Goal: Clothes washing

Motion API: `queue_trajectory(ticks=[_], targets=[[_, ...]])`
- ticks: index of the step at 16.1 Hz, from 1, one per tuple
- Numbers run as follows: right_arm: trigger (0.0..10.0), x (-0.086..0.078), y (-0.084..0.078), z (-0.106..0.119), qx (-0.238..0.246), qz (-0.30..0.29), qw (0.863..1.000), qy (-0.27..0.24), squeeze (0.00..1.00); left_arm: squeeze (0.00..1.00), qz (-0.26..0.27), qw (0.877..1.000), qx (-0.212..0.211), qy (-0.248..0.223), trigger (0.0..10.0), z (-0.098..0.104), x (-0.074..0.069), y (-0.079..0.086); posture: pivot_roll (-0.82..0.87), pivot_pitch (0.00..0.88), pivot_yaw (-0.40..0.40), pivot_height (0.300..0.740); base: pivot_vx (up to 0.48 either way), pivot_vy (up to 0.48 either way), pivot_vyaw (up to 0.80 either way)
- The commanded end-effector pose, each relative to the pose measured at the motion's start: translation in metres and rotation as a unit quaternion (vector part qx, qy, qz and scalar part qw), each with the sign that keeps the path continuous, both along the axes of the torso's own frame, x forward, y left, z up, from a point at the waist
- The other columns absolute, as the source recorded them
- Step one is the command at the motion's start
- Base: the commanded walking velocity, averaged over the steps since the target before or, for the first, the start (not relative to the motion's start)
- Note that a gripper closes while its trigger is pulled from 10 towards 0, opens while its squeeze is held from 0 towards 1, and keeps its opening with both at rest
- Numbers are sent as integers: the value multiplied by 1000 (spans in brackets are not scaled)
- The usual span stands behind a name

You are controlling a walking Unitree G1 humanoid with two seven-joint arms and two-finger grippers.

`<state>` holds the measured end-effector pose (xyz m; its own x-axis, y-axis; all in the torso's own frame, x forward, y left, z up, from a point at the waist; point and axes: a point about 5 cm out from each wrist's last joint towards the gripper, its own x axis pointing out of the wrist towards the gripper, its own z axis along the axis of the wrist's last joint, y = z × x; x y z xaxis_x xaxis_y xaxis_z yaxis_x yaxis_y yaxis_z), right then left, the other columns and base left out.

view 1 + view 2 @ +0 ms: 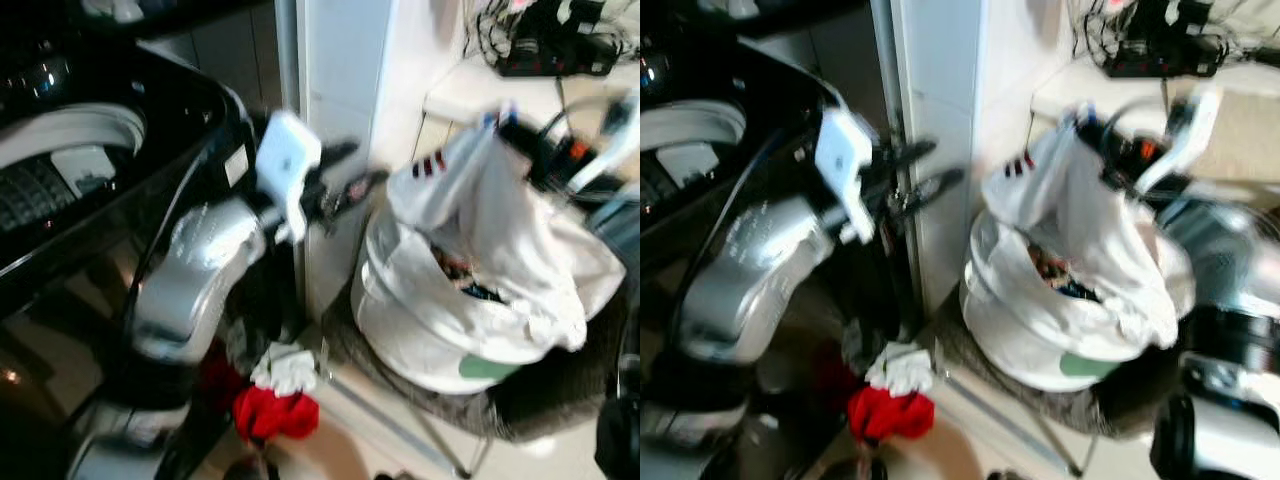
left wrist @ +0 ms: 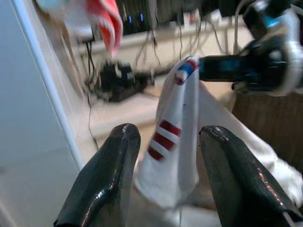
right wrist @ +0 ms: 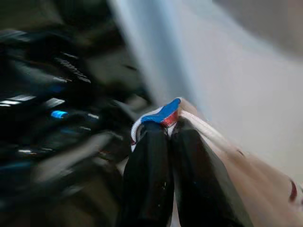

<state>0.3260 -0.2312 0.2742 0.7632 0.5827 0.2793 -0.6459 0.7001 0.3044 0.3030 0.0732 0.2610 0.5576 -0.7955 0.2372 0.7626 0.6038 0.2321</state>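
A white garment with red stripes (image 1: 470,190) hangs lifted over a laundry basket (image 1: 560,395) stuffed with white laundry (image 1: 420,320). My right gripper (image 1: 505,125) is shut on the garment's blue and red edge (image 3: 163,113), seen close up in the right wrist view (image 3: 170,127). My left gripper (image 1: 368,163) is open, level with the garment and just to its left, not touching it. In the left wrist view the striped cloth (image 2: 177,142) hangs beyond the two open fingers (image 2: 165,135). The black top-loading washing machine (image 1: 60,140) stands at the left.
A white pillar (image 1: 340,90) rises between the washer and the basket. On the floor by the washer lie a red cloth (image 1: 275,412) and a white cloth (image 1: 285,368). A power strip with cables (image 1: 550,50) sits on a ledge behind the basket.
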Motion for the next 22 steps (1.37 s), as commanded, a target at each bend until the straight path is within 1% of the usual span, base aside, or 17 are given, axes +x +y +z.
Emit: queue_trajectory(ticks=[1, 2, 3, 5, 6, 7, 8, 10, 11, 12, 14, 15, 17, 22], targets=[[0, -17, 7, 21, 12, 55, 998, -37, 0, 1000, -37, 998, -42, 5, 10000, 12, -1, -7, -25, 0, -21, 740, 0, 0, 0], [0, -23, 11, 26, 16, 74, 996, -45, 0, 1000, -45, 997, -57, 6, 10000, 17, -1, -11, -25, 0, -24, 740, 0, 0, 0], [0, -34, 18, 33, 27, 112, 992, -58, 0, 1000, -53, 994, -91, 7, 10000, 25, 1, -20, -29, 0, -29, 740, 0, 0, 0], [0, -46, 32, 45, 55, 166, 982, -76, 0, 1000, -71, 987, -141, 18, 10000, 28, 5, -35, -41, 0, -34, 740, 0, 0, 0], [0, -47, 34, 46, 58, 170, 981, -77, 0, 1000, -76, 987, -142, 20, 10000, 28, 5, -37, -41, 0, -34, 740, 0, 0, 0], [0, -49, 38, 49, 66, 182, 978, -79, 0, 1000, -108, 983, -147, 36, 10000, 22, 1, -44, -47, 0, -35, 740, 0, 0, 0], [0, -51, 41, 51, 72, 189, 976, -80, 0, 1000, -131, 979, -151, 48, 10000, 17, -3, -49, -51, 0, -34, 740, 0, 0, 0], [0, -51, 46, 54, 75, 194, 975, -77, 0, 1000, -145, 977, -143, 57, 10000, 10, -8, -56, -52, 0, -37, 740, 0, 0, 0], [0, -52, 47, 55, 76, 196, 975, -76, 0, 659, -141, 978, -139, 60, 0, 8, -8, -56, -52, 0, -37, 740, 0, 0, 0], [0, -53, 47, 56, 77, 197, 974, -76, 0, 0, -137, 979, -137, 61, 0, 7, -8, -56, -52, 0, -37, 740, 0, 0, 0], [0, -54, 47, 57, 82, 200, 974, -74, 0, 0, -152, 975, -149, 70, 0, 8, -8, -53, -48, 0, -45, 740, 0, 0, 0], [0, -54, 47, 58, 83, 200, 974, -72, 0, 0, -163, 973, -149, 71, 0, 8, -9, -52, -46, 0, -46, 740, 0, 0, 0], [0, -53, 48, 58, 83, 195, 975, -68, 0, 0, -162, 974, -142, 66, 0, 7, -10, -52, -47, 0, -45, 740, 0, 0, 0], [0, -50, 48, 56, 77, 182, 979, -59, 0, 0, -146, 977, -142, 60, 0, 7, -6, -51, -46, 0, -44, 740, 0, 0, 0]])
